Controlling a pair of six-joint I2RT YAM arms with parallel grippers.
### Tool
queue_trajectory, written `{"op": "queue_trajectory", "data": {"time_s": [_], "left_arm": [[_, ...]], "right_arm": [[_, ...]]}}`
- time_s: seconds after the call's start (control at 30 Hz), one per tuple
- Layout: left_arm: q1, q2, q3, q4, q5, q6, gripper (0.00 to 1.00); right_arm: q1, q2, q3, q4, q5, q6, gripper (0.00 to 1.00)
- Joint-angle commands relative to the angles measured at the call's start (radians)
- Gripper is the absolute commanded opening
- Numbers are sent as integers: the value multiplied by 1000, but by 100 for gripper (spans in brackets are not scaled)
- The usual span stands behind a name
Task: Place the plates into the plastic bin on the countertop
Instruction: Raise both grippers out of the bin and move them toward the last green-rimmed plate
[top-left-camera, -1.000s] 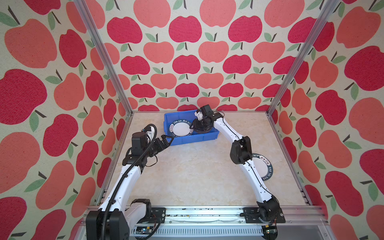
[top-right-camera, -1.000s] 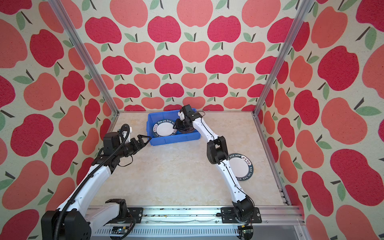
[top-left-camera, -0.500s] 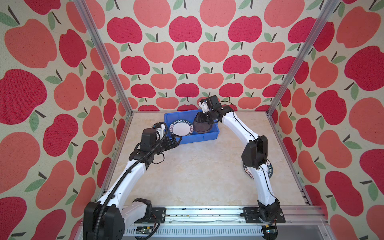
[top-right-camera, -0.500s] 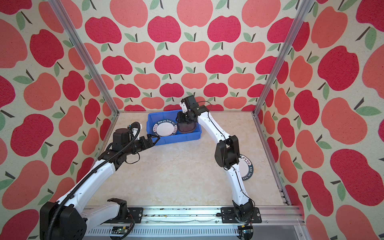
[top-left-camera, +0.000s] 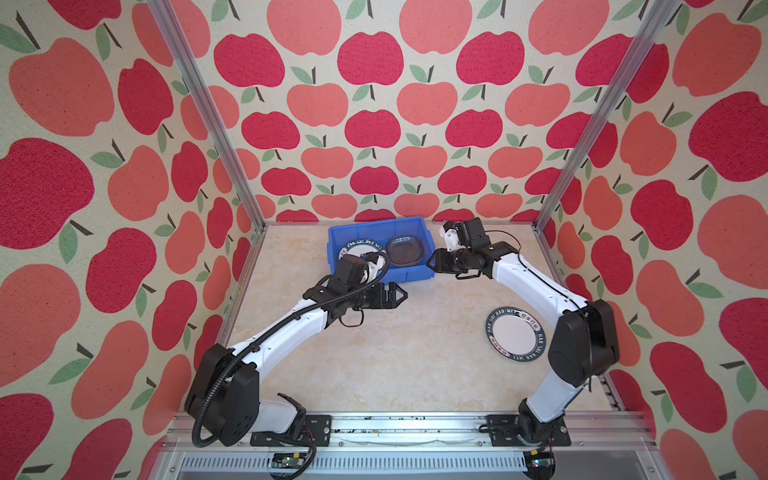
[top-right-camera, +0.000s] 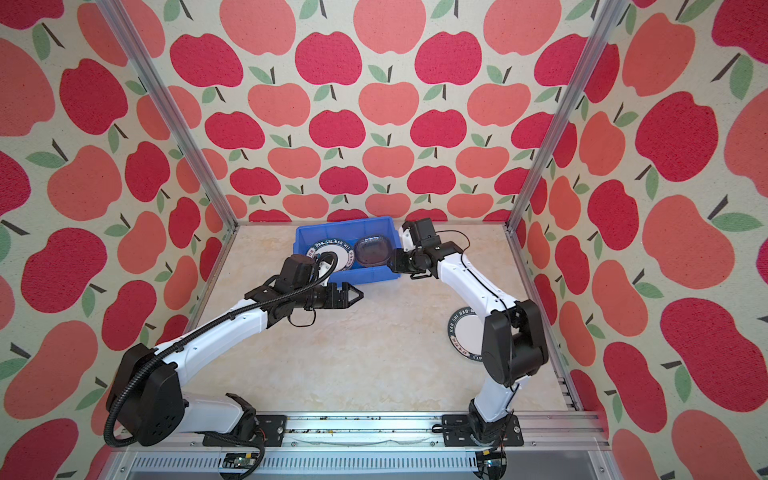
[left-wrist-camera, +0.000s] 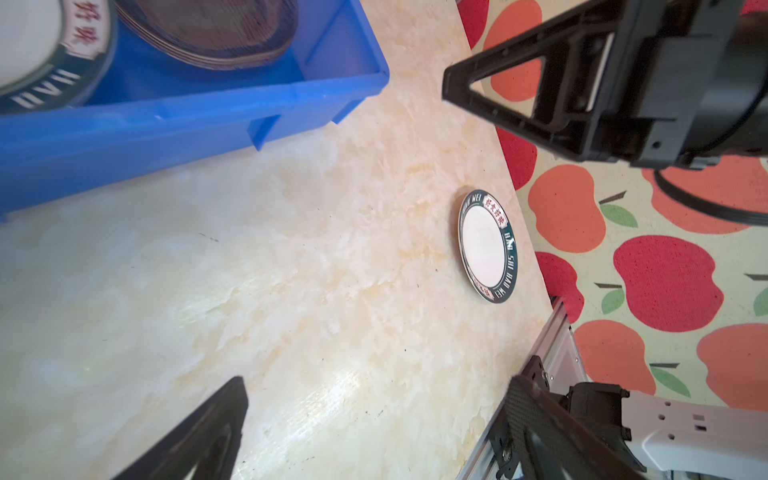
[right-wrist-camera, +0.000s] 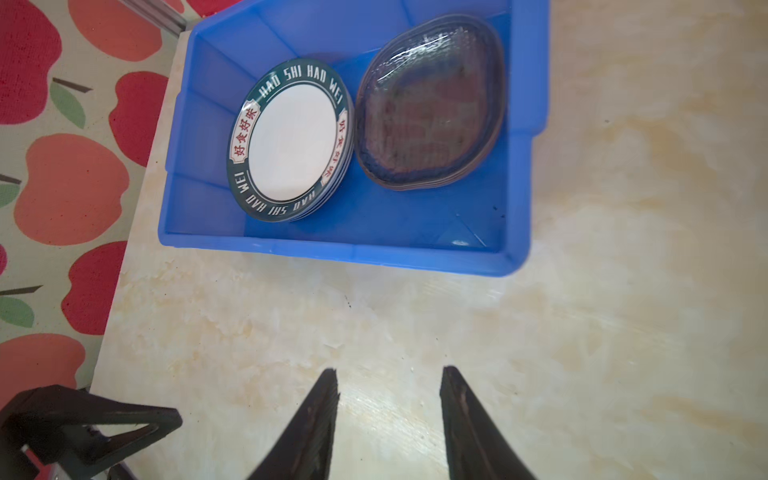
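The middle of the countertop (top-left-camera: 395, 357), between both arms, is open. In the blue bin (top-left-camera: 411, 273), a stack of green-rimmed plates (right-wrist-camera: 291, 141) and a stack of grey glass plates (right-wrist-camera: 432, 104) take most of the floor; a strip along the front wall is free. The right arm's elbow (top-left-camera: 584, 347) hangs close beside the lone green-rimmed plate (top-left-camera: 514, 335).

Bright, even light, with soft glare on the countertop (left-wrist-camera: 332, 395) and wrist views blurred near their edges.

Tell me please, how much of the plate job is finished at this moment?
Done: a stack of round green-rimmed plates and a stack of grey glass plates sit side by side in the plastic bin. In hand: nothing; the left end effector and right end effector are both open and empty. Left: one green-rimmed plate lies on the countertop.
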Motion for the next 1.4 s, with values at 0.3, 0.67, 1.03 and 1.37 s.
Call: {"op": "queue_trajectory", "data": {"time_s": [0.3,0.67,1.03,1.37], "left_arm": [[-106,304,158,195,102,-10,99],[-216,700,613,13,259,56,86],[-238,875,826,-65,353,79,85],[-211,874,787,-18,381,77,85]], "right_arm": [[-338,-420,-468,25,-55,115,45],[-602,-658,-651,-76,68,198,44],[-949,-803,-791,-149,23,176,53],[-1020,-724,-814,-97,36,134,73]]}}
